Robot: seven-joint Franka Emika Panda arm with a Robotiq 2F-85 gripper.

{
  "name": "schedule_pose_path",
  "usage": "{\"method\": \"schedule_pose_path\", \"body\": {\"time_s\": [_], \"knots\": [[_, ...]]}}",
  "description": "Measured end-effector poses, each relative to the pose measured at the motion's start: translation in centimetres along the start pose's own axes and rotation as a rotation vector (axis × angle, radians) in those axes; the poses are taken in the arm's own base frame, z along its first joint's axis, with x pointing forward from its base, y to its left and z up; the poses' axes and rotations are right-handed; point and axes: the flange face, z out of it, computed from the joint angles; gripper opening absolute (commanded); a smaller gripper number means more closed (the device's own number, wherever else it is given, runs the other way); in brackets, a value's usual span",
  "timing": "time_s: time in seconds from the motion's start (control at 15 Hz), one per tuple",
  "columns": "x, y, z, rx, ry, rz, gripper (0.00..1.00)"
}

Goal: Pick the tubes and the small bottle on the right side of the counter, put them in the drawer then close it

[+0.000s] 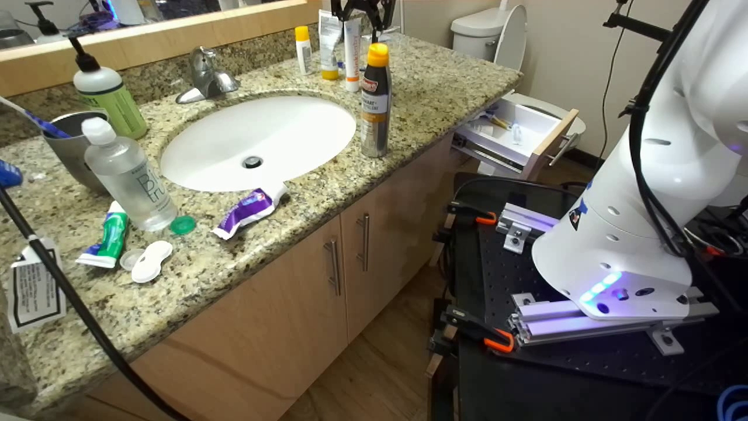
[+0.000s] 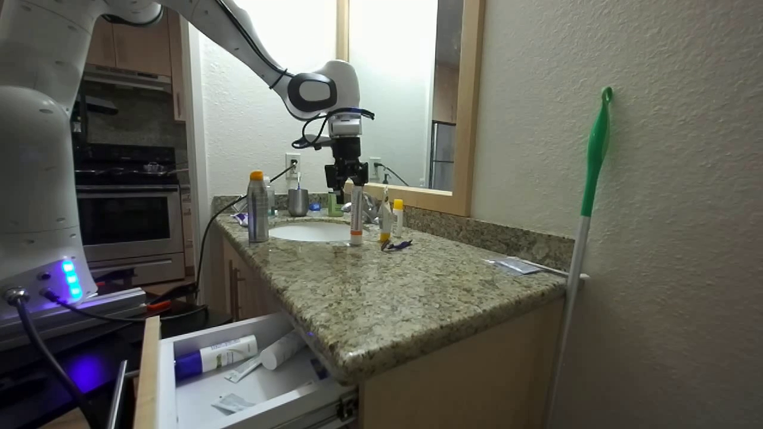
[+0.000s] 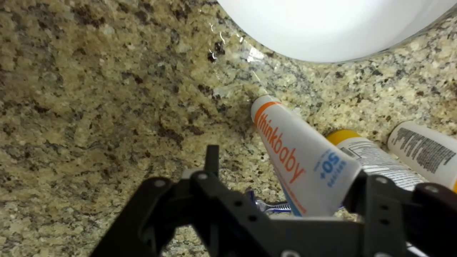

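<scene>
Gripper [image 3: 286, 164] stands wide; top of upright Thinkbaby tube [image 3: 292, 144] between its jaws, contact unclear. Vanity drawer [image 2: 148, 372] stands pulled out.

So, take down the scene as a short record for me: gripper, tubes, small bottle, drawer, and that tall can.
gripper: open, with the thinkbaby tube between its jaws in the wrist view; contact hard to tell
thinkbaby tube: standing cap-down on the counter
second tube: standing beside it, yellow cap down
small bottle: white, upright, yellow cap on top
drawer: pulled open, blue-and-white container inside
tall can: upright near the counter's front edge
</scene>
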Motion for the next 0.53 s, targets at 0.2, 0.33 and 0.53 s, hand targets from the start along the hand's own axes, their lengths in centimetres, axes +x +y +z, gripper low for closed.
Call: {"method": "schedule_pose_path", "body": {"time_s": [0.2, 0.33, 0.53], "knots": [[0.09, -0.11, -0.22, 0.004, 0.002, 0.0, 0.24], [0.11, -0.11, -0.24, 0.005, 0.003, 0.0, 0.11], [0.19, -0.07, -0.25, 0.005, 0.003, 0.0, 0.0]]}}
